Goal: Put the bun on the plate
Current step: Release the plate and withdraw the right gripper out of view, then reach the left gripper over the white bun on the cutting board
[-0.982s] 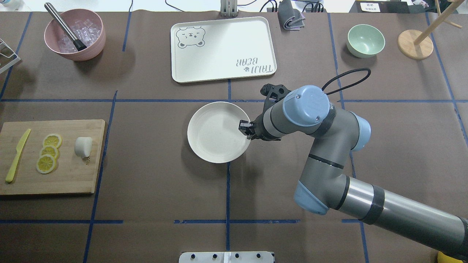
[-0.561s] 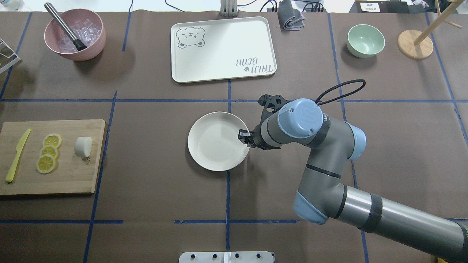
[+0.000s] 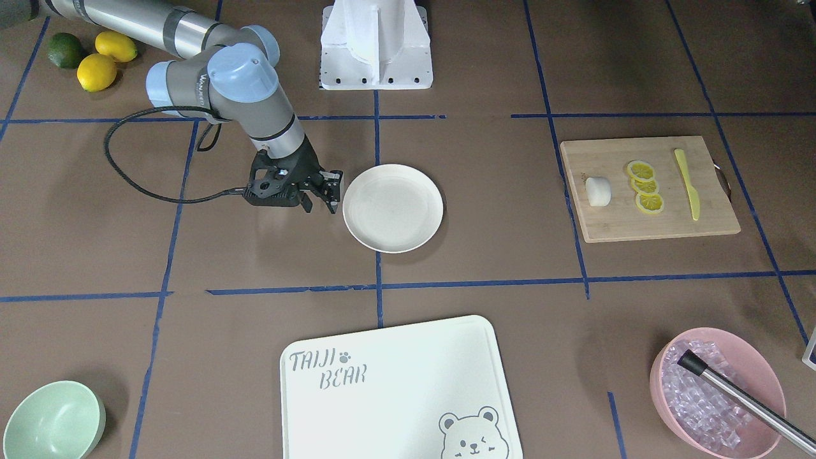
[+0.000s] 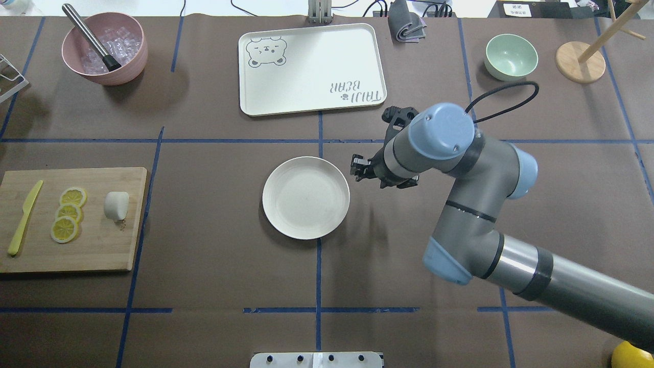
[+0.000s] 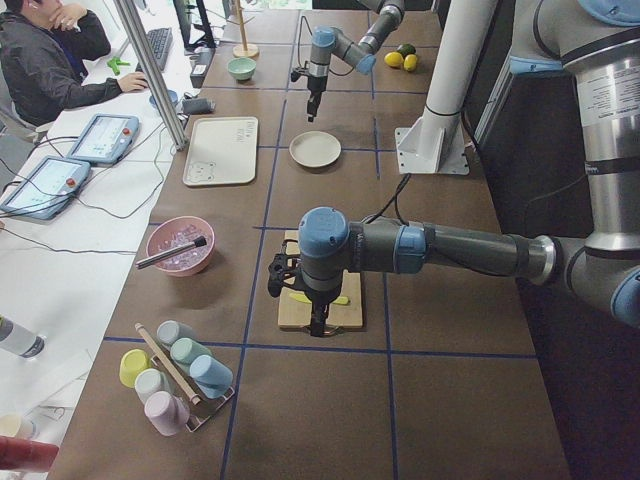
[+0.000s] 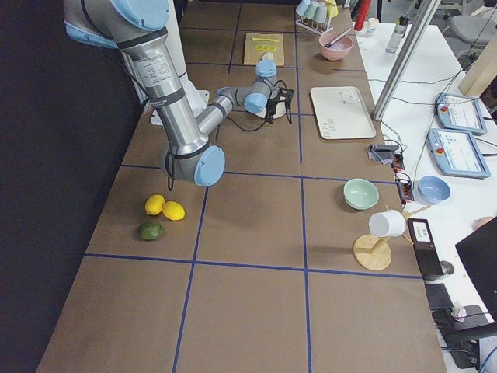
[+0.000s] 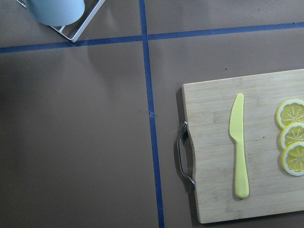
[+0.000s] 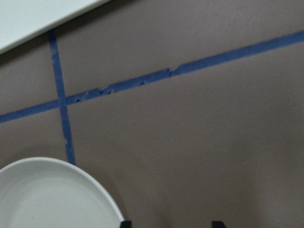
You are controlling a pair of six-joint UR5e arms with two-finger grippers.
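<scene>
1. Right gripper (image 4: 357,168): fingers are spread and hold nothing. Both dark fingertips (image 8: 216,223) are seen well apart at the bottom edge of the right wrist view. 0.6 s ago the gripper was closed on the plate's rim. It has since been drawn off and now stands just beside that rim, clear of it.
2. Plate (image 4: 305,198): lies flat, rim up, at the table's middle on the blue tape line. It is lower than 1.0 s ago and unmoved since 0.6 s ago.
3. Bun (image 4: 116,205): rests on the wooden cutting board (image 4: 97,245), well apart from the plate and beside the lemon slices (image 4: 70,212). Its place is unchanged. Being stubby, its long axis cannot be told.
4. Right arm (image 4: 511,266): is brought in from the lower right, bent at the elbow, with the wrist turned toward the plate.
5. Left gripper (image 5: 318,322): is held beyond the handle end of the cutting board on an outstretched arm. Whether its fingers are spread cannot be told.
</scene>
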